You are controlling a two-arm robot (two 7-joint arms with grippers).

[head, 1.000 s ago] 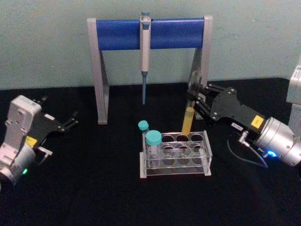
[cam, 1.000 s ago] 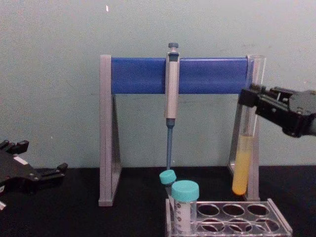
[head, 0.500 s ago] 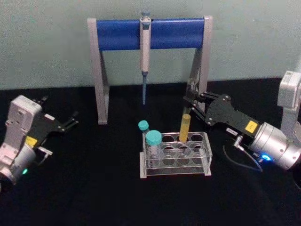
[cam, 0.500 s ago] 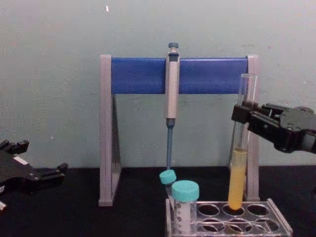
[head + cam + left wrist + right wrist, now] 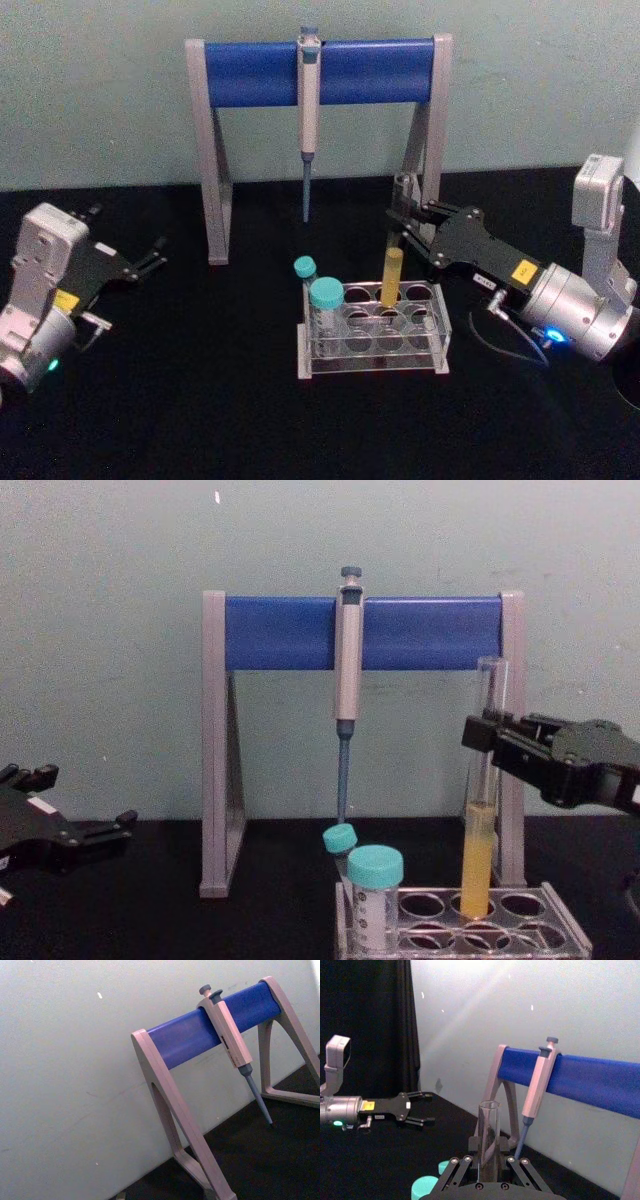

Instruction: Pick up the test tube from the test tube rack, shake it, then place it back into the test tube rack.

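Stage: test tube (image 5: pixel 392 270) entering 12 o'clock row of test tube rack (image 5: pixel 372 352); we judge release remains.
Right gripper (image 5: pixel 484 737): clamps tube.
Left gripper (image 5: pixel 426 1107): parked, spread, 9 o'clock.

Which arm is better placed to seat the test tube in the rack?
Right. The right gripper is shut on the test tube, its base at a back-row hole of the test tube rack; the left gripper lies open far to the left.

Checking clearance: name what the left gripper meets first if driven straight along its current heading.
Probably the pipette stand's left leg: the left gripper, parked at the table's left with jaws open, points toward it, though depth is unclear.
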